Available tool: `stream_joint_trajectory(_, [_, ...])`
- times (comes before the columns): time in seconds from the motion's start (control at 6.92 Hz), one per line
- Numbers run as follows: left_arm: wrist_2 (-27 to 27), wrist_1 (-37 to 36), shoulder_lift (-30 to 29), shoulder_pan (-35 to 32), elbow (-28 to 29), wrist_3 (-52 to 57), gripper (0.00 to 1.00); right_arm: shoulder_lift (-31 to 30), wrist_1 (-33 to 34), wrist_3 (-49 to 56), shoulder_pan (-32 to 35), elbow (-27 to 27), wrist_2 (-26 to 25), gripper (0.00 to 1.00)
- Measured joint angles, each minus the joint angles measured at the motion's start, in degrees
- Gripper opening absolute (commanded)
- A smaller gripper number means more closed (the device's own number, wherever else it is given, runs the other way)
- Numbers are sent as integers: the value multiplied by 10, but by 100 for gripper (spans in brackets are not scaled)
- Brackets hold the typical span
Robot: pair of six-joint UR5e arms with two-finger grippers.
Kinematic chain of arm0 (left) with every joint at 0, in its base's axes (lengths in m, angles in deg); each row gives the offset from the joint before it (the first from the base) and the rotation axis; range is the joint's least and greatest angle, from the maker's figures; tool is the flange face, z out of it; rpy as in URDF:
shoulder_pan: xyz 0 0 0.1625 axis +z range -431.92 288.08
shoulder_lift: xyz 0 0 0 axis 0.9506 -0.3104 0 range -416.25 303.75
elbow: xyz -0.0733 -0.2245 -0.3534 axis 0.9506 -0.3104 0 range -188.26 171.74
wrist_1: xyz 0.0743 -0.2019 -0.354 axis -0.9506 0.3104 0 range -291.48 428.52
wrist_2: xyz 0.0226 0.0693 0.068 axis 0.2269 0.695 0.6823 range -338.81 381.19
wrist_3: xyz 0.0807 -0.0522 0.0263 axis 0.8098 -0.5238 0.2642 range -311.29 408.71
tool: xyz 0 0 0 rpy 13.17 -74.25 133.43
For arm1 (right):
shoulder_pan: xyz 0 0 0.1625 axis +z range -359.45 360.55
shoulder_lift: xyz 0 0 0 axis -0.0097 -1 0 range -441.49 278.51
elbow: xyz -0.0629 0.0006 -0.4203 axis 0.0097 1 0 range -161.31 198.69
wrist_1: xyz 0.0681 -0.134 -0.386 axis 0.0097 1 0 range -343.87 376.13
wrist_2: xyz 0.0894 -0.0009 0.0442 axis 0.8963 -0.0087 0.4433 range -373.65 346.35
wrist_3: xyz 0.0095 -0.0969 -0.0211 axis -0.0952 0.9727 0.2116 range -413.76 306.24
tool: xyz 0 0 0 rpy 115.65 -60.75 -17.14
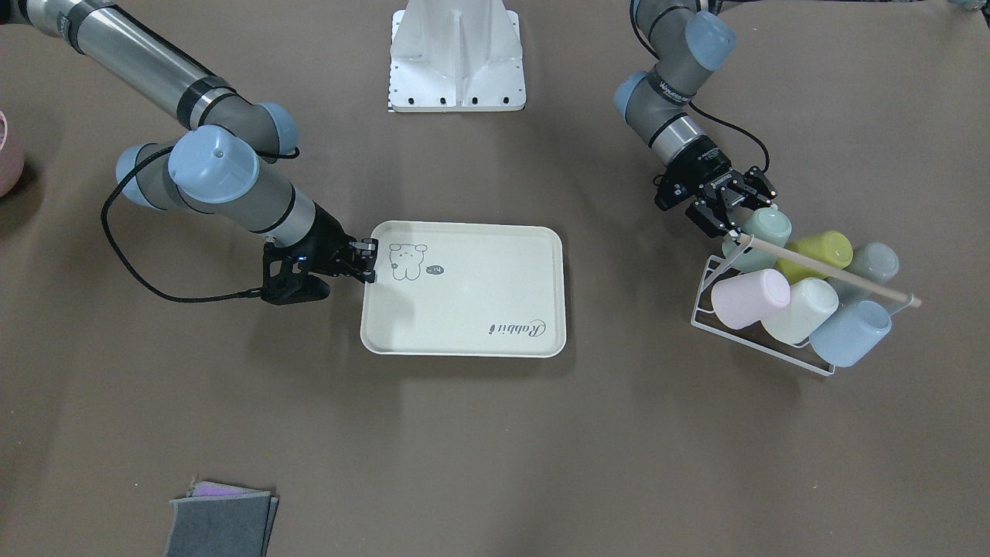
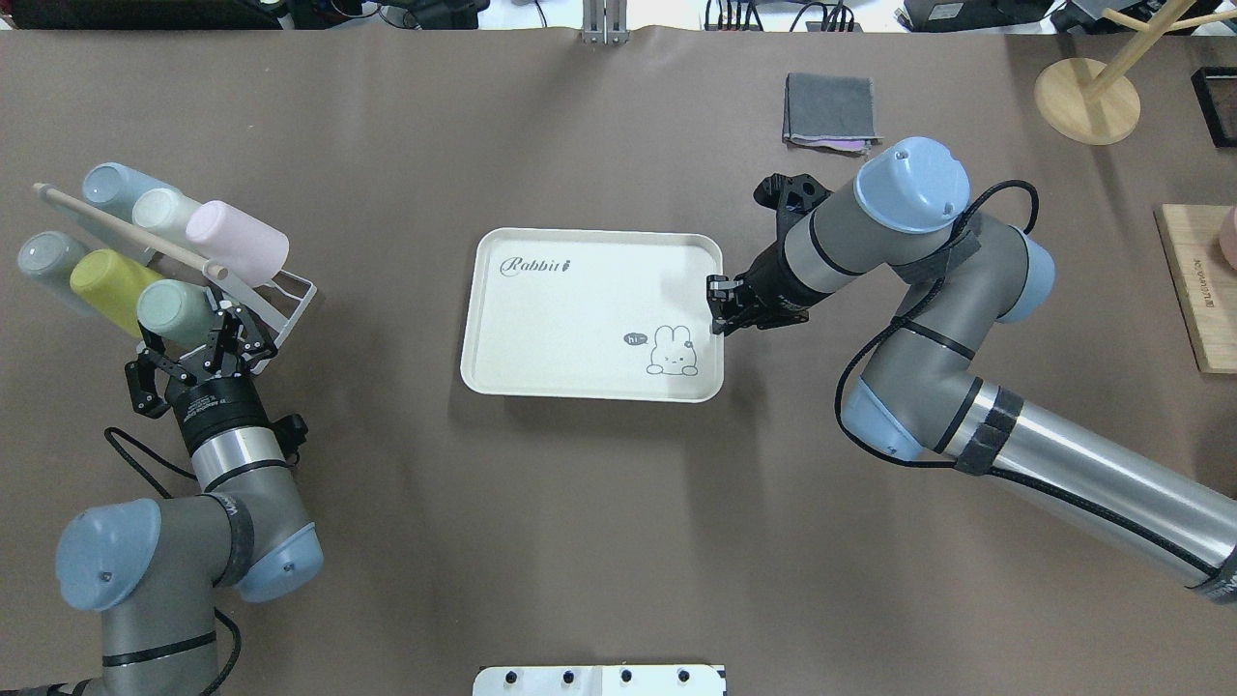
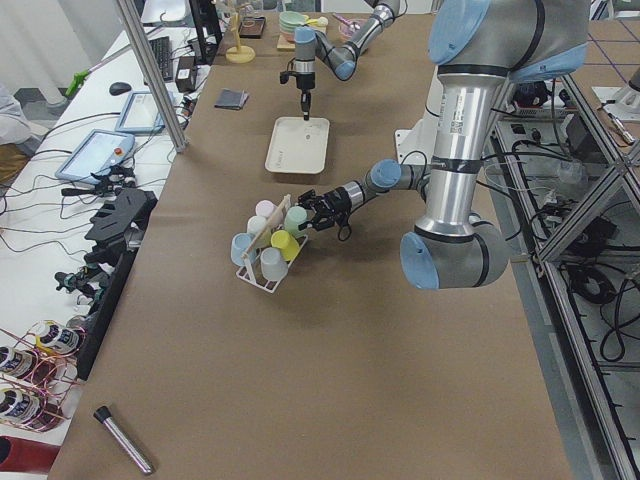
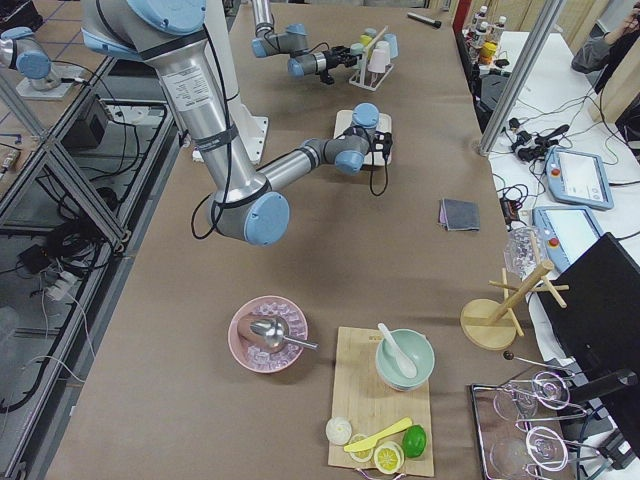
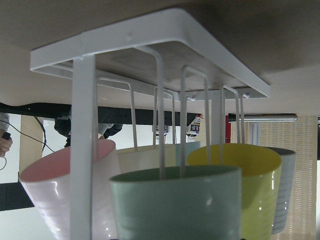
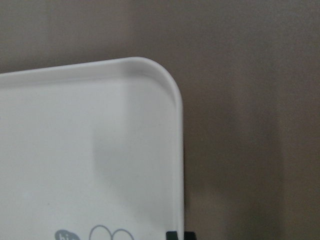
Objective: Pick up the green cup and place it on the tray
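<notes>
The pale mint green cup sits upside down on a white wire rack, at the end nearest the robot. It also shows in the front view and fills the lower middle of the left wrist view. My left gripper is open, its fingers spread on either side of this cup's near end. The cream tray with the bear drawing is held a little above the table's middle. My right gripper is shut on the tray's rim at the short side next to the bear.
The rack also holds a lime cup, a grey-blue cup, and pink, cream and light blue cups under a wooden rod. Folded grey cloths, a wooden stand and a wooden board lie at the far and right edges.
</notes>
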Motion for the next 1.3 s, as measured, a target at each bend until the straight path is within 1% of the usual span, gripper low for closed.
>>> stream_joint_trajectory(0.29, [1,-8,-3,-1,-8,0,8,-1,-1,2,-6,6,0,0])
stream_joint_trajectory(0.72, [-5,-32,7,-2,-60,-1,9,-9,-8,5,-12,9,1,0])
stream_joint_trajectory(1.01, [-19,-58,16,-1,-106,0,9,-13,-9,6,-13,12,2,69])
stream_joint_trajectory(1.16, [-29,-68,25,-1,-133,0,11,-14,-9,6,-14,13,1,100])
stream_joint_trajectory(1.3, [-39,-73,39,-2,-164,4,11,-13,-8,5,-14,13,1,100])
